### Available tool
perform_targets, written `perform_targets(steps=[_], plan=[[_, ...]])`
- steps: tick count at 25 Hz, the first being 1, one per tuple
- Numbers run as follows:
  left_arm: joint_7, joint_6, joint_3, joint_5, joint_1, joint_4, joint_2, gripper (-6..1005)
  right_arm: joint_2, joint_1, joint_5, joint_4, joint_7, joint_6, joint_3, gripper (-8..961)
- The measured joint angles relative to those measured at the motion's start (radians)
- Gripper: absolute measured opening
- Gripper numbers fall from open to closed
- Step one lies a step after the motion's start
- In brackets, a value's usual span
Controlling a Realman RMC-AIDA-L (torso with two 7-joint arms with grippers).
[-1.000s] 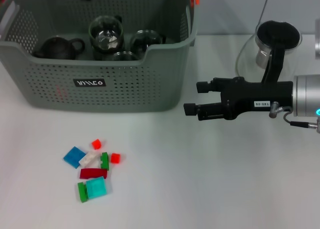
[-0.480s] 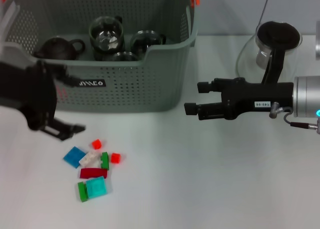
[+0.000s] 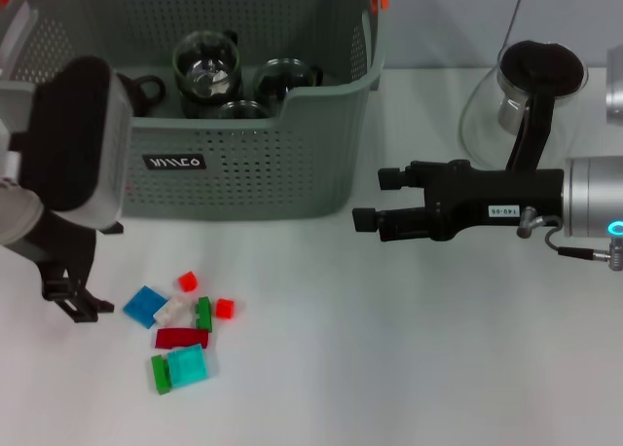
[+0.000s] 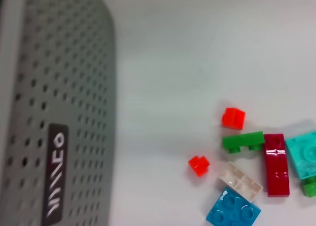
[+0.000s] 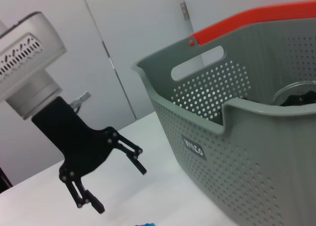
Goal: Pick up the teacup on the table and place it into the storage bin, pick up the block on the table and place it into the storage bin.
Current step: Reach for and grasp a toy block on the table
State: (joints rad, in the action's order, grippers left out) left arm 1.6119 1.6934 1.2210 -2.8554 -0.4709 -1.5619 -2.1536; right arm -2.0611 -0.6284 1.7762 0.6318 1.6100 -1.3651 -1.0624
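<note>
Left gripper (image 3: pixel 83 295) is spread wide and holding nothing, sitting low over the table just left of the blocks (image 3: pixel 180 329). It was at the top edge of the head view, over the bin, a second ago; half a second ago it came in from the left near the bin (image 3: pixel 292 188) front, and it has since dropped down and toward the pile. The right wrist view confirms both fingers (image 5: pixel 136 159) are apart with nothing between them.

Nearest to it is the blue block (image 3: pixel 144 306), then the white one (image 3: pixel 173 310) and the small red cubes. None have moved across the three frames, so no block is picked yet.

Teacups: glass cups (image 3: pixel 206 68) already sit inside the bin beside a dark teapot, partly hidden now by the left arm. I can't see any cup on the table, so the cup part looks done. My read: block phase is starting.

Right gripper (image 3: pixel 375 203) hangs to the right of the bin, fingers parted, empty. It has slid slightly left and down, otherwise idle. Glass jug (image 3: pixel 521 100) sits behind it, untouched.
</note>
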Motion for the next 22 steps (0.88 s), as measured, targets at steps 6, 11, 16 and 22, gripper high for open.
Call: perform_targets(steps=[6,11,16,22], plan=[[-0.037,-0.017,0.045,-0.003,-0.035,0.076,0.016,932,-0.001,-0.001,0.0,-0.012,0.0,-0.002,-0.002,915],[-0.067,-0.034,0.09,-0.004,-0.061,0.129,0.029,931,0.0,0.0,0.0,-0.012,0.001,-0.01,-0.003,915],[-0.089,-0.052,0.14,-0.005,-0.083,0.181,0.036,929,0.002,-0.001,0.015,-0.012,-0.017,-0.013,-0.009,915],[-0.095,-0.068,0.178,-0.005,-0.122,0.25,0.045,927,-0.014,-0.016,0.066,-0.011,-0.084,-0.013,-0.01,915]])
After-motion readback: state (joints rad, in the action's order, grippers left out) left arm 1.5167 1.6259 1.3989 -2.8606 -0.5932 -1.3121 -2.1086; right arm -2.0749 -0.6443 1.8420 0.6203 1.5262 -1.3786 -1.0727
